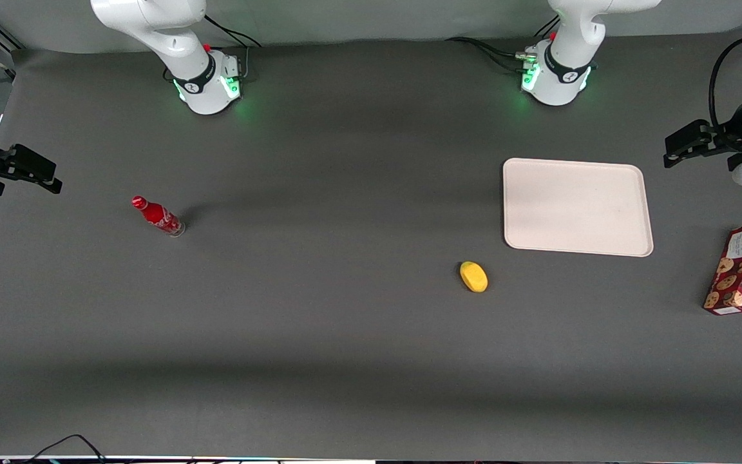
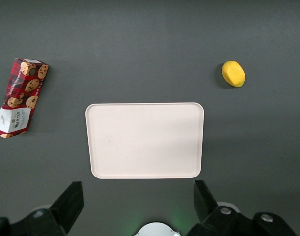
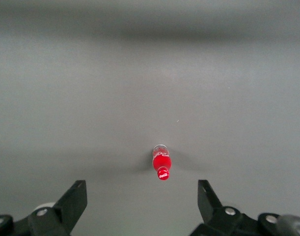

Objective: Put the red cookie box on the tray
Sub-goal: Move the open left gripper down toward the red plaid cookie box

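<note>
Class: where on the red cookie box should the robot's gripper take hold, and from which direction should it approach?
Probably mid-length, across the narrow width, descending from above: the red cookie box lies flat and elongated on the table, off the tray. The open gripper hangs above the tray.

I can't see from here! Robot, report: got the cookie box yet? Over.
End effector open, holding nothing, high above the tray. Cookie box lying on the table, off the tray. Nothing between them; lemon lies aside.

Left arm raised at the working arm's end of the table, gripper (image 2: 135, 206) high above the surface, fingers (image 2: 71, 201) spread wide, holding nothing.
</note>
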Tool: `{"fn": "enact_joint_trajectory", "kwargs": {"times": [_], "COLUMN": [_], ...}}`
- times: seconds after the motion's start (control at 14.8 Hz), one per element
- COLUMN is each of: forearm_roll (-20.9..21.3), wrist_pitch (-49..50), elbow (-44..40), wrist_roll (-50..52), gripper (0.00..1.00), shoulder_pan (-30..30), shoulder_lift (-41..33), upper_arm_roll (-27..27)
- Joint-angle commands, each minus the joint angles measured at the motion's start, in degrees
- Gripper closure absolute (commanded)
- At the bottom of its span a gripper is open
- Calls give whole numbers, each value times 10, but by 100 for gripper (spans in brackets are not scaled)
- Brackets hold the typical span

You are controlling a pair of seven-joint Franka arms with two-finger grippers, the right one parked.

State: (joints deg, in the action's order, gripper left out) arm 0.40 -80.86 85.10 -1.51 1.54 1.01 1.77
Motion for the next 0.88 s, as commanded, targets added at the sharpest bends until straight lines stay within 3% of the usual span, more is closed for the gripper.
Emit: {"fn": "enact_joint_trajectory", "kwargs": {"times": [0.0,0.27,0.61,0.81], "forearm_roll": [7,4,7,14], "wrist_pitch": [7,-6,-32,-46], "elbow": [-12,-12,-11,-11], "wrist_roll": [1,-43,-156,-251], "gripper": [0,0,0,0], "shoulder_pan": [2,-56,-264,-334], "shoulder_lift": [4,9,21,30], "upper_arm_roll": [-3,11,157,189]}}
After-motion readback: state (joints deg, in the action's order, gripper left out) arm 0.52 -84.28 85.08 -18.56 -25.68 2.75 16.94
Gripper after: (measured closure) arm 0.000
